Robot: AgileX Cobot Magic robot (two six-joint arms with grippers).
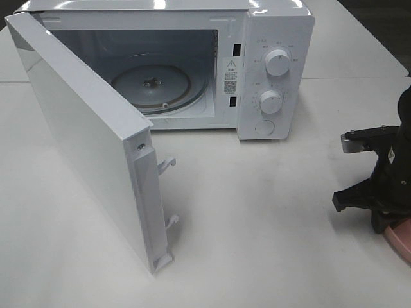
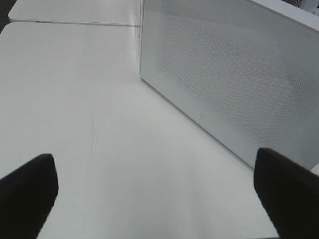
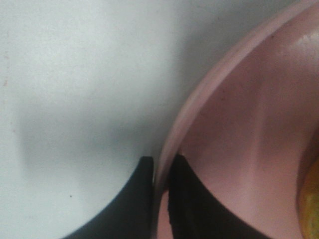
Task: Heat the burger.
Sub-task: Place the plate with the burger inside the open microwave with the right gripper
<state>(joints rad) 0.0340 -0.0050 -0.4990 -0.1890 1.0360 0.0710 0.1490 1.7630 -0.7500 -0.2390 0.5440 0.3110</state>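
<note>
Item 1, microwave [image 1: 276,29]: white, standing at the back of the white table [image 1: 257,231]. Its door [image 1: 83,128] is swung wide open to the left of the high view, with latch hooks showing on the free edge. A round glass turntable [image 1: 151,83] lies in the cavity. The control panel on the right carries an upper knob [image 1: 277,62], a lower knob [image 1: 271,101] and a round button [image 1: 264,127] beneath them. Item 2, pink plate [image 1: 401,242]: flat on the table at the right edge of the high view, well apart from the microwave and largely covered by the right arm [image 1: 379,186]. Item 3, burger [image 3: 313,199]: on the pink plate. Only a sliver of glossy orange-yellow bun shows at the edge of the right wrist view, and it is hidden in the high view. Item 4, right gripper [image 3: 162,172]: set down at the plate's rim with its fingers [image 3: 134,204] pinched onto that rim, one outside over the table and the other inside on the plate's surface. It is clear of the burger. Item 5, left gripper [image 2: 157,199]: fingers spread wide and holding nothing, above the table just beside the perforated outer face of the open door.
</note>
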